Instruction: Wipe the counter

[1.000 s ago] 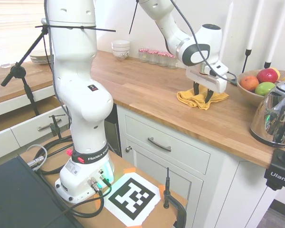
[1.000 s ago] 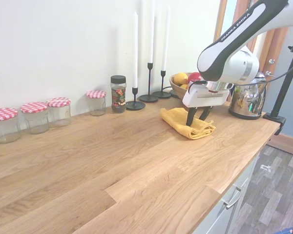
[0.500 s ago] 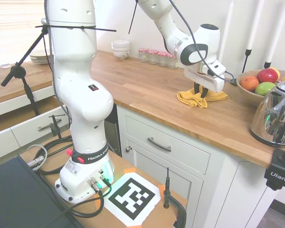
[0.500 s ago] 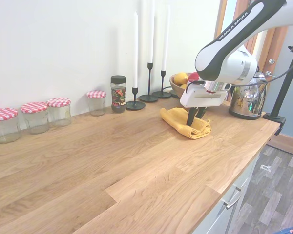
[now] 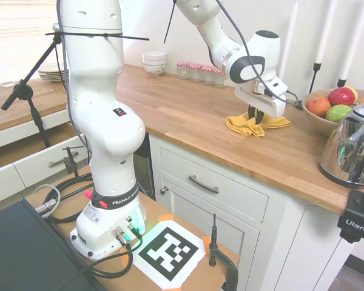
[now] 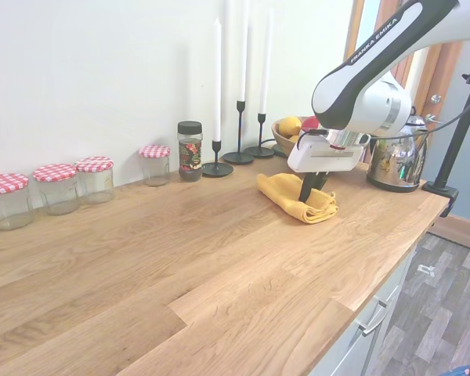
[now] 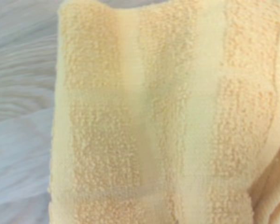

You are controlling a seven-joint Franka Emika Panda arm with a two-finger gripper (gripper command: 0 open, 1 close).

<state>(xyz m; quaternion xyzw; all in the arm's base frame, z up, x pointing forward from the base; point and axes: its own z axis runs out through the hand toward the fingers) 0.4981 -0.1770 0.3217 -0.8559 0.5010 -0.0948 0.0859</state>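
A long warm-brown wooden counter point(image 5: 188, 115) with visible plank grain runs across white panelled cabinets point(image 5: 218, 200) that have dark metal handles. From the front edge of the counter inward, most of the wood is bare.

Partway back, toward one end, a folded yellow cloth point(image 6: 294, 196) lies flat on the counter. The white robot arm reaches down over it, and the gripper point(image 6: 310, 188) has its dark fingers pressed close together into the cloth, pinching a fold of it between them. The fingertips are sunk in the fabric, so the pinch looks closed rather than spread. In the wrist view the cloth point(image 7: 158, 116) fills nearly the whole picture as soft, looped towelling, with pale blurred wood at one side.

Just beyond the cloth, at the same end, stands a shiny metal kettle point(image 5: 352, 148), and near it a wooden bowl of fruit point(image 5: 330, 106) holding red, orange and green pieces.

Farthest back, along the white wall, stand three tall white candles in black holders point(image 6: 239, 117), a dark-lidded spice jar point(image 6: 190, 150), and a row of small glass jars with red-checked lids point(image 6: 63, 186). A stack of white bowls point(image 5: 154, 62) sits at the far end.
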